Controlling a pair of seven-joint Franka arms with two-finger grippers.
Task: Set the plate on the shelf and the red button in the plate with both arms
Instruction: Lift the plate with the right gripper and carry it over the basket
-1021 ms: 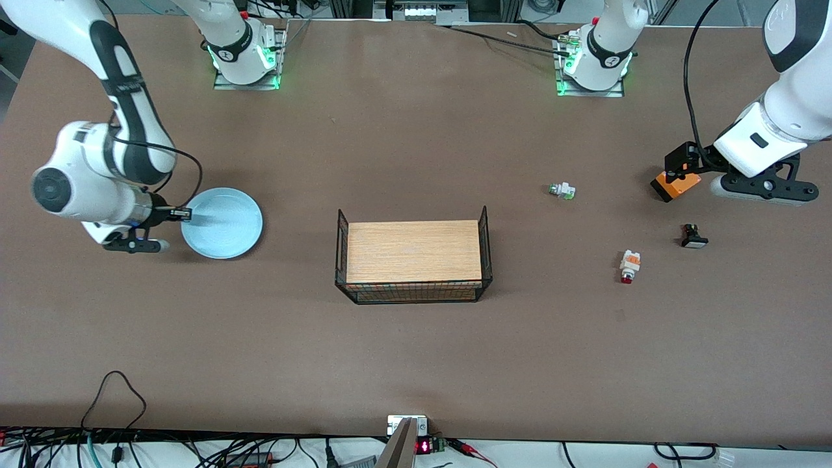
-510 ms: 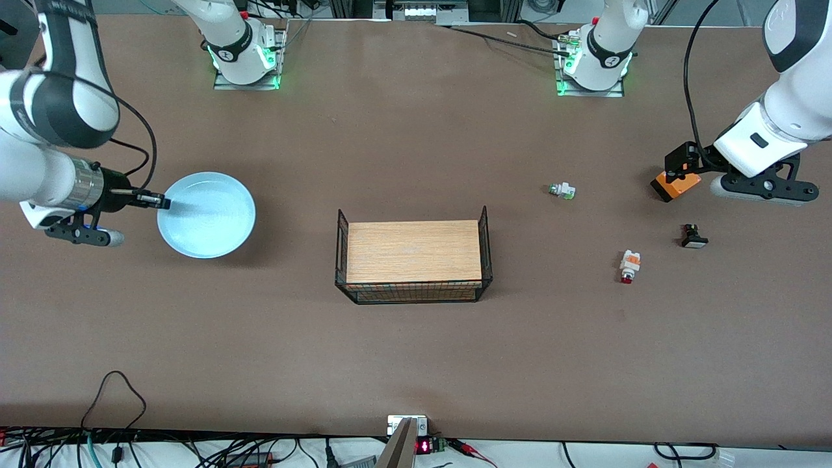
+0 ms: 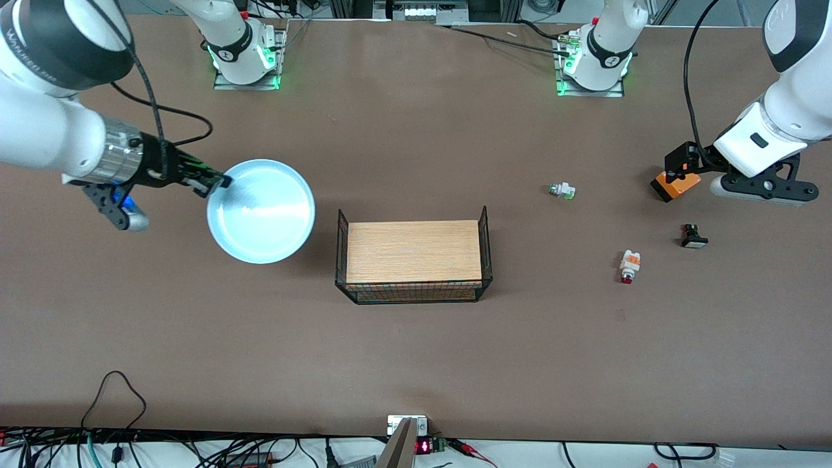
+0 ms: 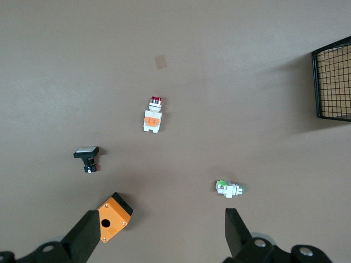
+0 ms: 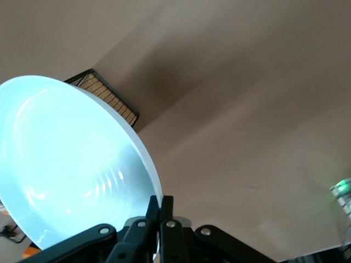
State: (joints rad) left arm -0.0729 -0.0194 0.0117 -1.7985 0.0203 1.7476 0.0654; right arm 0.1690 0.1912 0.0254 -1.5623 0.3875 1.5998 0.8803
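Two Franka arms work over a brown table [image 3: 403, 351], one carrying, one waiting. Nearest the front camera among the small parts lies the red button [image 3: 628, 266], a tiny piece with a white body, an orange middle block and a red cap at the end pointing toward that camera; it rests on the bare tabletop toward the left arm's end, well apart from the tray. In the left wrist view the red button [image 4: 152, 115] shows all three colours clearly. Level with it at mid-table stands the wire-sided wooden tray [image 3: 413, 252]. A black-bodied button with a white cap [image 3: 693, 236] sits slightly farther from the camera than the red button. Over the table toward the right arm's end, the right gripper [image 3: 218, 182] has its fingers clamped shut on the rim of the plate [image 3: 261, 211], a round, shallow, glossy pale-blue dish held up in the air beside the tray; the right wrist view shows the plate [image 5: 66, 170] pinched at its edge, rings of light on its surface. Farther still lie a white part with a green tip [image 3: 562, 190] and an orange box [image 3: 676, 185]. The left gripper [image 4: 159, 236] waits over that box, its fingers spread wide and holding nothing.
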